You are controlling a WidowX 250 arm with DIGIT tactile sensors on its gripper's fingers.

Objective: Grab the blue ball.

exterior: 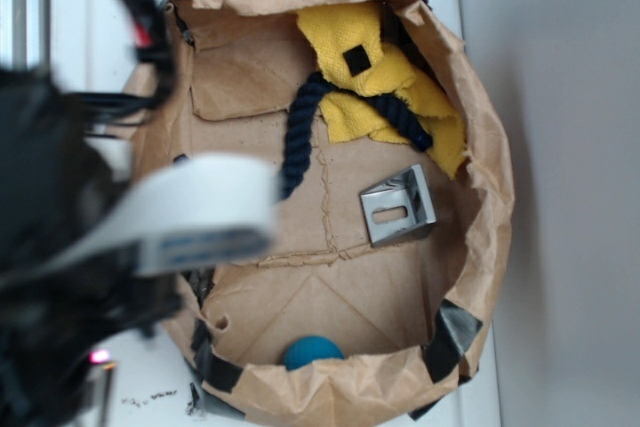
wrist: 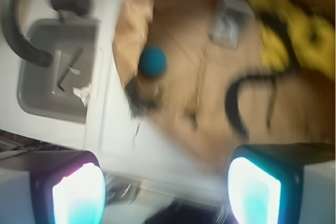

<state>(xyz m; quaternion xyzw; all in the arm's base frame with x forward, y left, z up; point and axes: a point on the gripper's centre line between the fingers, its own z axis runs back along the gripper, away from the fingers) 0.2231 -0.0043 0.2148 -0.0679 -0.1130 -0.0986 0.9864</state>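
The hand (wrist: 165,195) is open. In the wrist view its two fingers (wrist: 79,195) sit far apart at the bottom of the picture, and they glow light blue. Nothing is between them. The hand is up in the air, over the white surface (wrist: 113,124), just outside the paper bag (wrist: 131,30). The wrist picture is blurry.

The blue ball (wrist: 153,62) is small, round and teal. It is not in the hand. It lies inside the bag, right by the bag's wall. In the outside view the blue ball (exterior: 313,352) sits at the bottom edge of the bag's floor, partly hidden behind the crumpled paper rim. It touches nothing else in the bag that I can see.

The paper bag (exterior: 480,147) is brown, with its top rolled down so it is like a wide bowl. Black tape (exterior: 452,332) sticks on its rim in a few spots.

Further in, near the middle of the bag, is a shiny metal bracket (exterior: 398,207). It is well apart from the ball. At the far side lies a yellow cloth (exterior: 385,82), with a dark blue rope (exterior: 300,137) lying across it and down onto the bag's floor.

The black arm (exterior: 50,247) is blurry at the left of the outside view. A grey sink is set into the white surface beside the bag.
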